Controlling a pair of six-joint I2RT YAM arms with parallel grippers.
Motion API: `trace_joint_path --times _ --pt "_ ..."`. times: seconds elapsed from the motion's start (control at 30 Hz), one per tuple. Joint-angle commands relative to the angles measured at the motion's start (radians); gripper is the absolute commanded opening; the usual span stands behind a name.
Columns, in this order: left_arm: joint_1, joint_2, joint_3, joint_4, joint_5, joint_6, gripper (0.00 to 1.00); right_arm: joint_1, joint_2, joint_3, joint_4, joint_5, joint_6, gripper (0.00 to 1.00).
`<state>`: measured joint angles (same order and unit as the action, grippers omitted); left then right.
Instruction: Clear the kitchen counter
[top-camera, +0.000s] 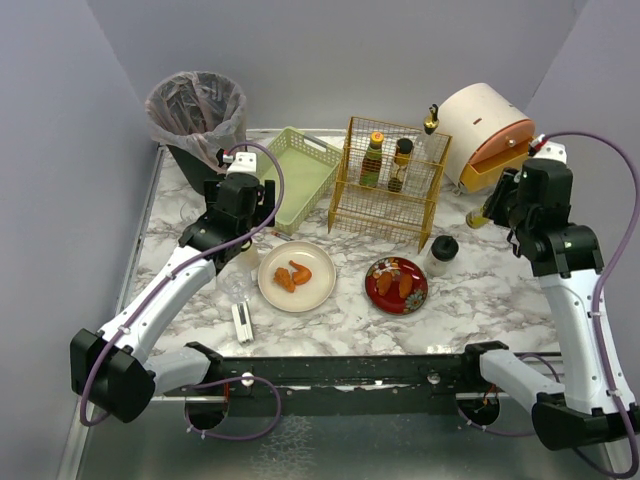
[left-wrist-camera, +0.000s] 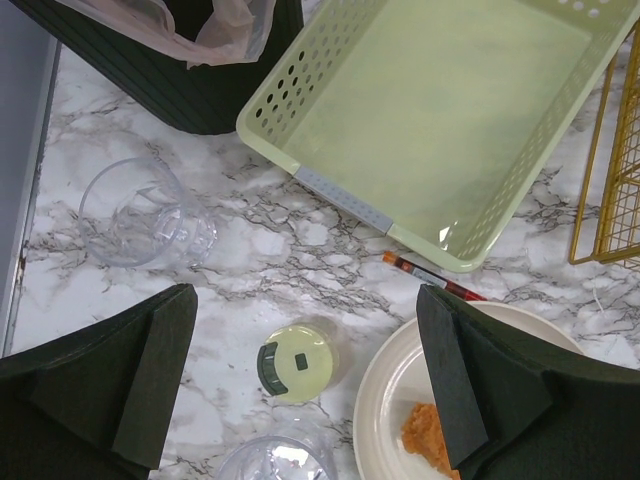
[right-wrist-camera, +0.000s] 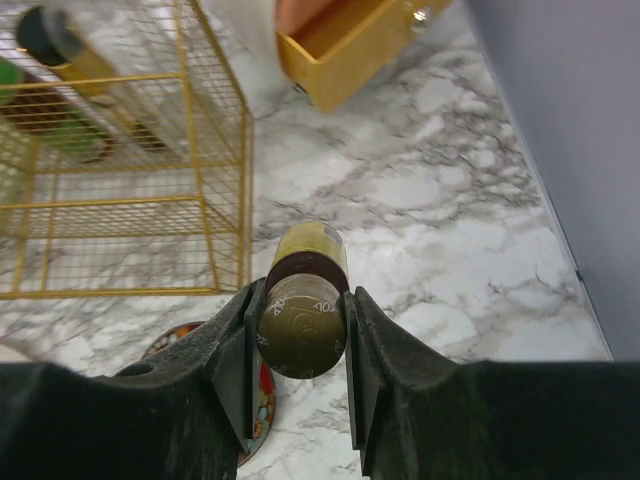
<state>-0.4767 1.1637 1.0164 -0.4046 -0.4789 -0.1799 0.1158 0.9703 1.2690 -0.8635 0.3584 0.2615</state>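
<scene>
While my right gripper (right-wrist-camera: 302, 335) is clamped on an olive-brown bottle (right-wrist-camera: 305, 290), one finger on each side of the dark band near the round end that faces the wrist camera, I judge the step in hand to be moving that bottle into the gold wire rack (right-wrist-camera: 130, 190), which stands just to the left of it on the kitchen counter (right-wrist-camera: 430, 200) and already has three bottles (top-camera: 372, 160) upright inside it. Whether the bottle's far end touches the marble I cannot tell, so I would lift straight up first, then travel sideways high enough to pass over the rack's top wire rather than scraping along it. The grip sits close to one end, so the body may swing; slow moves and a firm squeeze should stop it pivoting between the pads. I would aim for what looks like free space to the right of the stored bottles, lower until the shelf carries the base, and only then open. The red patterned plate (top-camera: 378, 296) lies near my path and a dark-capped jar (top-camera: 442, 250) stands by the rack's corner, so I should pass above both. My left gripper (left-wrist-camera: 305, 400) hangs spread wide with nothing in it, over a small yellow jar (left-wrist-camera: 295, 365) beside a clear plastic cup (left-wrist-camera: 140, 215), well apart from this move
</scene>
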Motion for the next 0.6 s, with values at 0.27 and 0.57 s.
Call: trace_joint_path --times 0.27,0.57 --pt "0.025 0.015 -0.007 -0.010 0.034 -0.027 0.99 -0.004 0.214 0.229 0.026 -0.420 -0.086 0.00" --pt "0.039 0.032 0.000 -0.019 0.055 -0.033 0.99 -0.004 0.295 0.254 0.180 -0.532 -0.022 0.00"
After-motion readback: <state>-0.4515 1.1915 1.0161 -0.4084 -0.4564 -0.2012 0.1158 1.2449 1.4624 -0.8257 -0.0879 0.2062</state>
